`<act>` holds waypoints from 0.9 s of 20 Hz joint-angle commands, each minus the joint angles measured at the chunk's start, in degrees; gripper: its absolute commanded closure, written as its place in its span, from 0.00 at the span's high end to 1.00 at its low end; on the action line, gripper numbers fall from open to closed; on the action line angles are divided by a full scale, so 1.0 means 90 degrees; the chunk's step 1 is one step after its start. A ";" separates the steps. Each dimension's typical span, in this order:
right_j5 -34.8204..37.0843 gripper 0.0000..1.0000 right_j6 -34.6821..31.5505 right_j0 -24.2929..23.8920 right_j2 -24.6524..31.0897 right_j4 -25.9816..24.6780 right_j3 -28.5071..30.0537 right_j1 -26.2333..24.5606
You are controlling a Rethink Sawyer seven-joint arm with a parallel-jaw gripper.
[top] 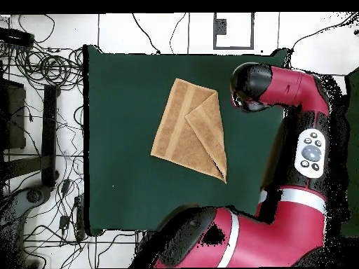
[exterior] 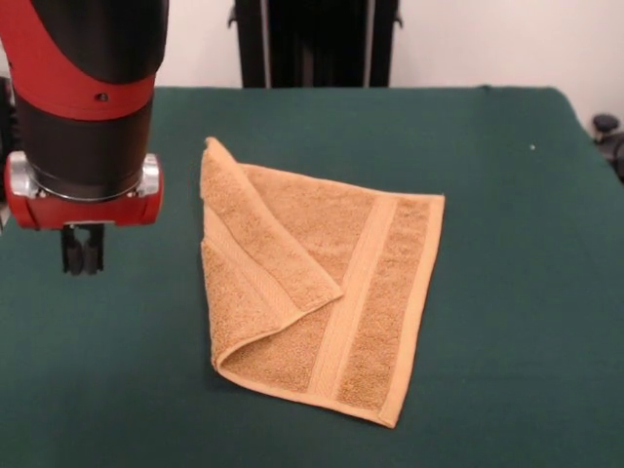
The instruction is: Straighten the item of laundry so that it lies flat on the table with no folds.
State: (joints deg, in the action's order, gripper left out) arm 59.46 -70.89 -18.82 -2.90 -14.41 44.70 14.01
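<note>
The item of laundry (exterior: 366, 292), a golden-tan towel with paler woven bands, lies in the middle of the table (exterior: 507, 175). Its left side is folded over on itself: a triangular flap (exterior: 258, 239) runs from the far left corner down toward the towel's centre. In the overhead view the towel (top: 184, 129) shows the same flap along its right side. My gripper (exterior: 83, 255) hangs well above the green cloth, left of the towel and apart from it, shut with nothing in it. In the overhead view the arm's wrist (top: 250, 87) covers the gripper.
The red arm (top: 308, 140) reaches over the table's right side in the overhead view. Cables and a black stand (top: 42, 140) lie on the floor beyond the table's left edge there. A dark knob (exterior: 606, 125) sits off the table's far right corner in the front view.
</note>
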 commanded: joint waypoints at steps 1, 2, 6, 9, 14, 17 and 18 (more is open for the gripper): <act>-0.0066 0.00 -0.0640 0.0398 0.0485 0.0053 -0.0007 -0.0153; -0.0049 0.00 -0.0616 0.0434 0.0521 0.0066 -0.0065 -0.0186; 0.0006 0.00 -0.0619 0.0603 0.0600 0.0084 -0.0431 -0.0373; 0.0280 0.00 -0.0461 0.0752 0.0644 0.0074 -0.0764 -0.0549; 0.0876 0.00 -0.0065 0.0940 0.0865 0.0163 -0.1533 -0.1019; 0.1566 0.00 0.0435 0.1062 0.1047 0.0125 -0.2327 -0.1510; 0.1850 0.00 0.0518 0.1108 0.1094 0.0118 -0.2600 -0.1670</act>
State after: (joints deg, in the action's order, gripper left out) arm 66.81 -70.89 -11.69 -1.39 -14.47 25.25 3.35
